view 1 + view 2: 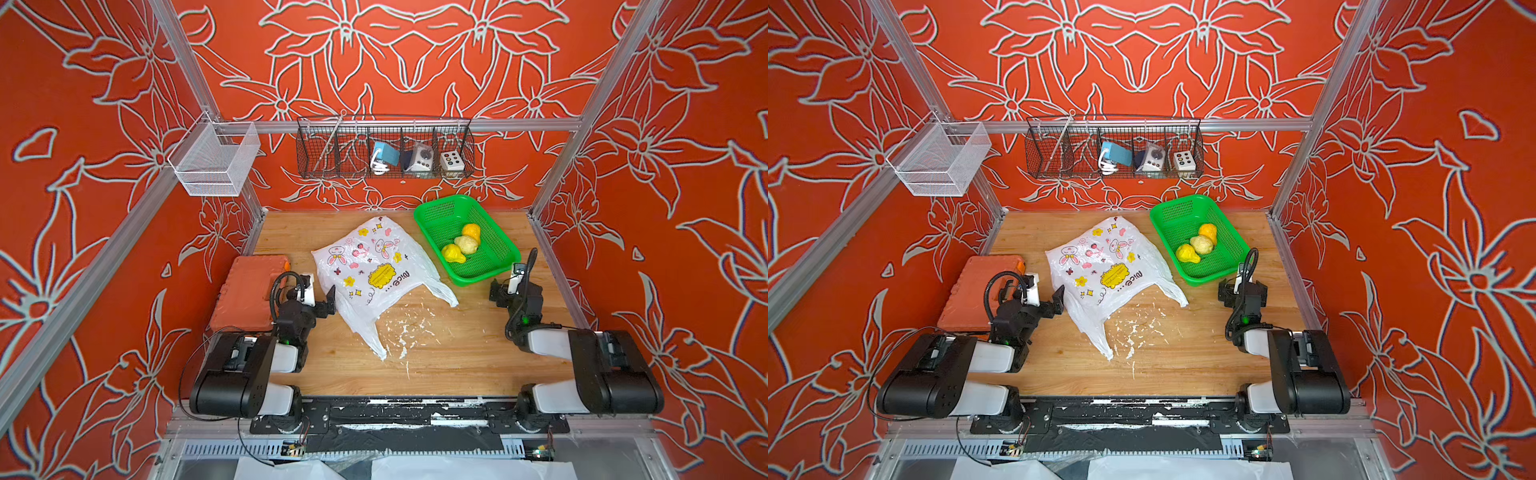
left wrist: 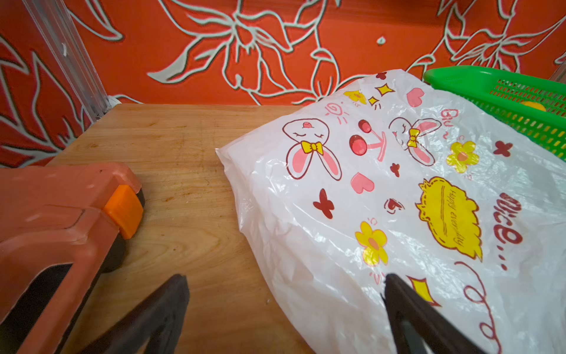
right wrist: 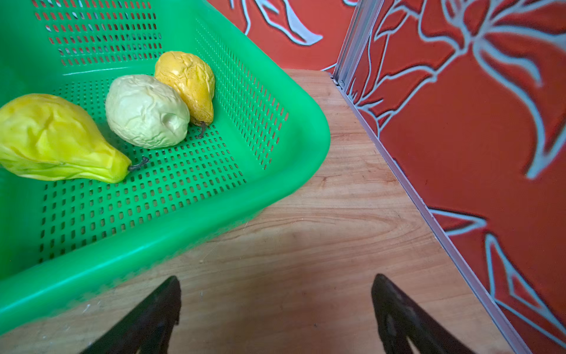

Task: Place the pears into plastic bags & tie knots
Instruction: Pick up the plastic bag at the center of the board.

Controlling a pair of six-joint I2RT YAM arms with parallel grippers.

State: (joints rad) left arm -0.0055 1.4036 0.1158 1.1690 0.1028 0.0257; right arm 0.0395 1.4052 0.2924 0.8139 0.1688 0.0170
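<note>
With left gripper and right gripper wide, empty, pinch only top layer of bag at its mouth (handle end, nearest arms) before fetching pears from basket.

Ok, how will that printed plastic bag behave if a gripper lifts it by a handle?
The plastic bag looks thin and crinkled, so it will probably droop and fold rather than keep shape. Lying flat and apparently empty, it is likely light and may slide on the wooden table when pushed.
</note>
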